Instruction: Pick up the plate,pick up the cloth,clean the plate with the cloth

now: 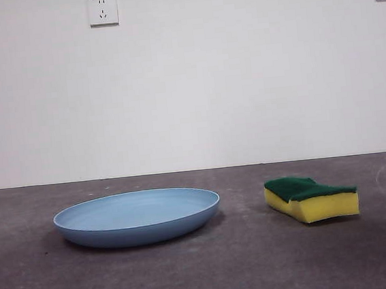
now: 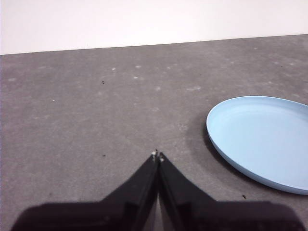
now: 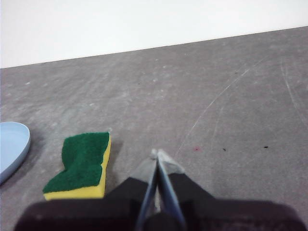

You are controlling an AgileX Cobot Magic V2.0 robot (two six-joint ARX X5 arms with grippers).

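The light blue plate [image 1: 137,217] lies flat on the grey table, left of centre in the front view. The cloth, a yellow sponge with a dark green top [image 1: 311,197], lies to its right, apart from it. Neither arm shows in the front view. My left gripper [image 2: 157,155] is shut and empty, above bare table with the plate [image 2: 262,139] off to one side. My right gripper [image 3: 158,154] is shut and empty, with the sponge [image 3: 82,165] close beside it and the plate's rim [image 3: 12,147] at the picture's edge.
A white wall stands behind the table, with two power sockets [image 1: 103,10] high on it. The grey table top [image 1: 205,273] is scuffed and scratched.
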